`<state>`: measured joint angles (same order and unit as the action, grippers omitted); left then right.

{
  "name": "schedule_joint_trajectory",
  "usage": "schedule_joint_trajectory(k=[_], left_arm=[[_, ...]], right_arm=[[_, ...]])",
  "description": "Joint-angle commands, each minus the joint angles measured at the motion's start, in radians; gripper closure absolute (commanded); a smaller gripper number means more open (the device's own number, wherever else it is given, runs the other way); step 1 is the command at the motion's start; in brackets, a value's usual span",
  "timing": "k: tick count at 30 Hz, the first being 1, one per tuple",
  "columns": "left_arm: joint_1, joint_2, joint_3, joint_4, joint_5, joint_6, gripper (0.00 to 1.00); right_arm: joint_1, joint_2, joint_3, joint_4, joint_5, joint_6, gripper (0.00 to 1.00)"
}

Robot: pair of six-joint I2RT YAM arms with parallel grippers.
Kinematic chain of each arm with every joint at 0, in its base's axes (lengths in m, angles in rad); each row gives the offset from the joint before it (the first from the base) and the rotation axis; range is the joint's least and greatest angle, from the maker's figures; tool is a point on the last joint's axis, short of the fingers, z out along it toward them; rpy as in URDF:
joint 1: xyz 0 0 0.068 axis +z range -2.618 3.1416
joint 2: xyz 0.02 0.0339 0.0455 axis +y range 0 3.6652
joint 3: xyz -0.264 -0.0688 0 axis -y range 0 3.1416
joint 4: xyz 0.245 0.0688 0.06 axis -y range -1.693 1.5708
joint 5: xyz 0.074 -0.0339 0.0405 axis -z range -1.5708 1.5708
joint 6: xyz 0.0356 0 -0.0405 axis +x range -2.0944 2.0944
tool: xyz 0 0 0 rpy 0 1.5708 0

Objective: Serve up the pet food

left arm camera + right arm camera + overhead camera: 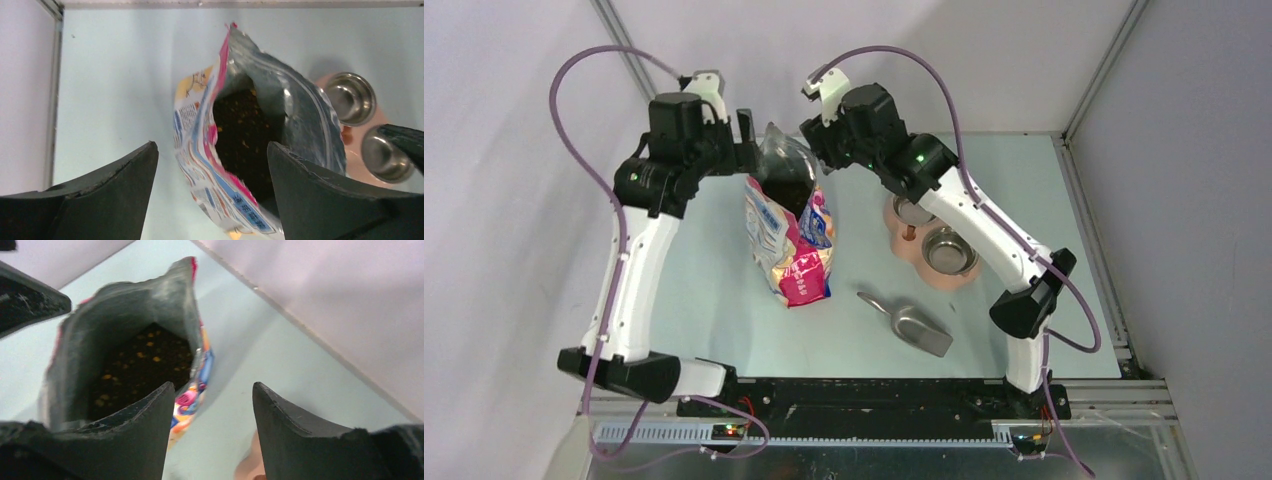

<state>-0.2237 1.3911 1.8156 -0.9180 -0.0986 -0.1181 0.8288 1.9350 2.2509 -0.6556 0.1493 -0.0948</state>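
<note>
The pet food (789, 190) is dark brown kibble inside the open, upright printed bag (792, 250). It also shows in the left wrist view (245, 135) and the right wrist view (135, 365). My left gripper (749, 135) is open at the bag's left rim. In its own view (212, 145) the printed wall (200, 150) lies between the jaws, untouched. My right gripper (812, 138) is open at the bag's right rim. In its own view (213, 385) one finger (130, 435) hangs over the bag's mouth and the other over the table. The grey metal scoop (911, 325) lies on the table, unheld.
Two steel bowls (914, 212) (951, 250) sit in a copper-pink holder to the right of the bag, also in the left wrist view (352, 97). The table's back wall is close behind the bag.
</note>
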Motion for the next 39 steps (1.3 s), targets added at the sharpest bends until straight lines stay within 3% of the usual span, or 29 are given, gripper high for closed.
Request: schedule_joint_trajectory(k=[1, 9, 15, 19, 21, 23, 24, 32, 39], left_arm=[[0.001, -0.028, -0.091, -0.063, 0.054, -0.141, 0.13], [0.001, -0.06, -0.259, -0.057, 0.158, -0.238, 0.23], [0.001, -0.063, -0.267, -0.06, 0.174, -0.229, 0.49], [0.007, -0.082, -0.23, -0.071, 0.151, -0.184, 0.67], [0.012, -0.091, -0.218, -0.067, 0.166, -0.16, 0.79], [0.015, -0.103, -0.209, -0.065, 0.147, -0.133, 0.95], [0.018, -0.112, -0.202, -0.066, 0.127, -0.114, 0.97], [0.023, -0.117, -0.079, -0.084, -0.201, 0.073, 1.0], [0.022, -0.119, -0.087, -0.063, -0.16, 0.063, 1.0]], right_arm=[[0.02, -0.016, -0.028, -0.057, -0.047, 0.152, 0.38], [0.05, 0.022, -0.041, -0.076, -0.045, 0.245, 0.4], [0.061, 0.048, -0.053, -0.099, -0.019, 0.322, 0.55], [0.062, 0.062, -0.045, -0.095, -0.028, 0.326, 0.67], [0.06, 0.075, -0.024, -0.089, -0.02, 0.32, 0.78], [0.058, 0.085, 0.005, -0.085, 0.01, 0.314, 0.97], [0.053, 0.08, 0.018, -0.083, 0.042, 0.311, 0.99], [0.042, -0.072, -0.023, -0.007, 0.209, 0.257, 1.0], [0.088, -0.097, -0.11, -0.012, 0.137, 0.247, 1.0]])
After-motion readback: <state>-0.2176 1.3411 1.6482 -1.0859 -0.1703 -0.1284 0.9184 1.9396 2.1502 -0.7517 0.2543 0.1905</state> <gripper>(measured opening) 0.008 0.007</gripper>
